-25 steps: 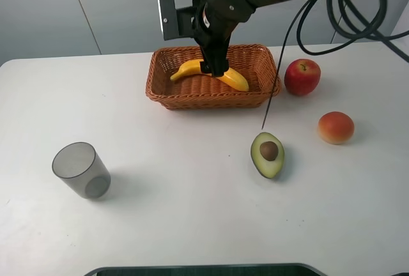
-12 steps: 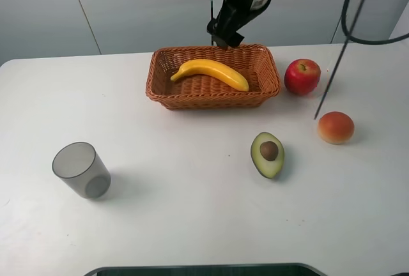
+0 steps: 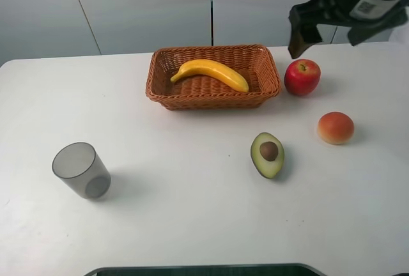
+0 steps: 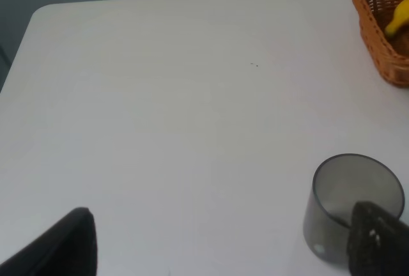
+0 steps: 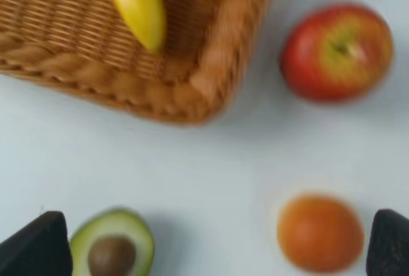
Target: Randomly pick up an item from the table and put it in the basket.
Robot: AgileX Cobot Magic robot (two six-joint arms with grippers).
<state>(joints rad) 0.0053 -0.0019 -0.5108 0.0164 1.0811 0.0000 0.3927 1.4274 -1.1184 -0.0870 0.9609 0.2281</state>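
The yellow banana (image 3: 209, 72) lies inside the orange-brown wicker basket (image 3: 165, 89) at the back of the white table (image 3: 192, 212). It also shows in the right wrist view (image 5: 136, 1) with the basket (image 5: 192, 91), and at the edge of the left wrist view (image 4: 397, 19). My right gripper (image 3: 300, 43) hangs high at the back right, above the red apple (image 3: 302, 76), open and empty; its fingertips (image 5: 35, 247) stand wide apart. My left gripper (image 4: 217, 244) is open and empty, high over the table near the grey cup (image 4: 351, 206).
A halved avocado (image 3: 268, 154) lies right of the table's middle. An orange-red fruit (image 3: 335, 127) sits at the right. The translucent grey cup (image 3: 80, 170) stands at the front left. A dark edge (image 3: 204, 269) runs along the table's front.
My right gripper let go of the banana in the basket, rose, and swung to the right, above the apple. The banana stays in the basket.
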